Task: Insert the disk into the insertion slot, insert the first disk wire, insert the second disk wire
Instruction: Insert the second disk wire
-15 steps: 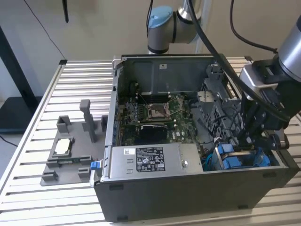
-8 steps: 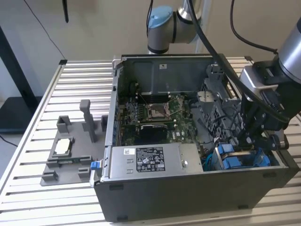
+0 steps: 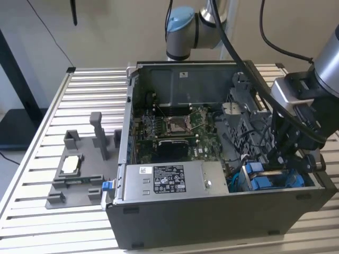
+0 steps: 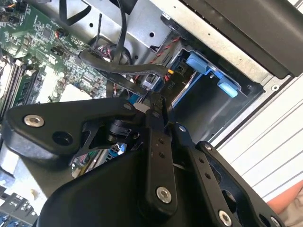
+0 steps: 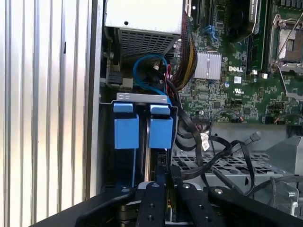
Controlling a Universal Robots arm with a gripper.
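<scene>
The insertion slot (image 5: 142,97) is a grey metal bay with blue edges at the case's front corner, on the exterior view's right (image 3: 275,179). The disk stands edge-on in it. Only its blue bracket (image 5: 161,133) and bare metal edge show; the labelled face is hidden. My gripper (image 3: 273,161) reaches down into the case right beside the bay. In both wrist views its fingers are pressed together (image 4: 150,103) (image 5: 161,177) on the end of a black disk wire (image 4: 120,67). The wire loops back over the motherboard. A second blue tab (image 5: 127,131) sits beside the bracket.
The open computer case (image 3: 212,222) rests on a slatted aluminium table (image 3: 79,95). The silver power supply box (image 3: 169,180) lies along the case's front. Loose black cables (image 5: 222,146) cross a metal cage near the bay. A grey fixture with a chip (image 3: 71,165) stands at the exterior view's left.
</scene>
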